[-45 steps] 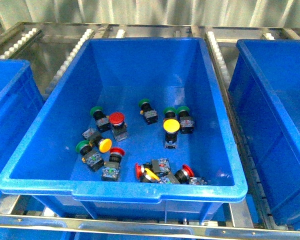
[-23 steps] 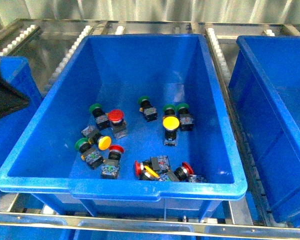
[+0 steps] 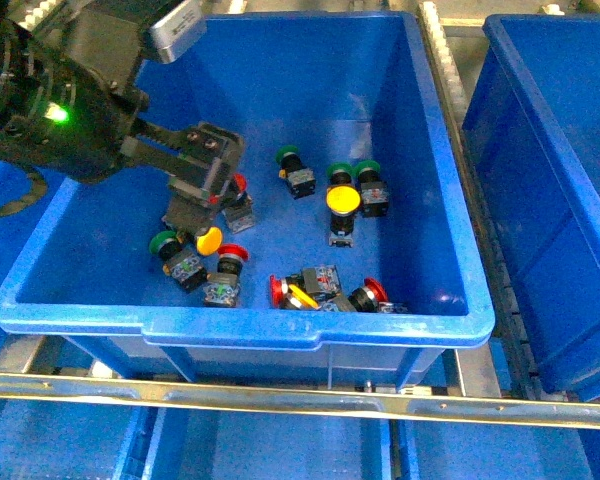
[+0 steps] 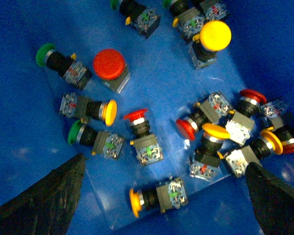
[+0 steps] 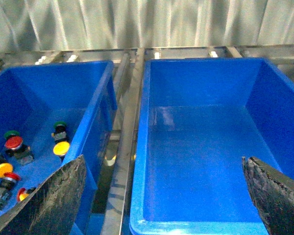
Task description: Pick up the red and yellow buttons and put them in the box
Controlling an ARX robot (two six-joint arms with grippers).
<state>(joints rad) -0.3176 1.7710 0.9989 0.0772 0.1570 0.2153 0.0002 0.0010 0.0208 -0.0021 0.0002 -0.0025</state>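
Your left claw has swung into the crate within the last second and hangs, jaws apart, over the red button, so picking can start. The box holds no buttons yet. Your right claw hovers above it, also apart.

factory line: roller rails, blue crates

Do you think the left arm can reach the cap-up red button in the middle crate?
Probably yes: the left gripper hangs open inside the crate beside the red button, and nothing covers its cap.
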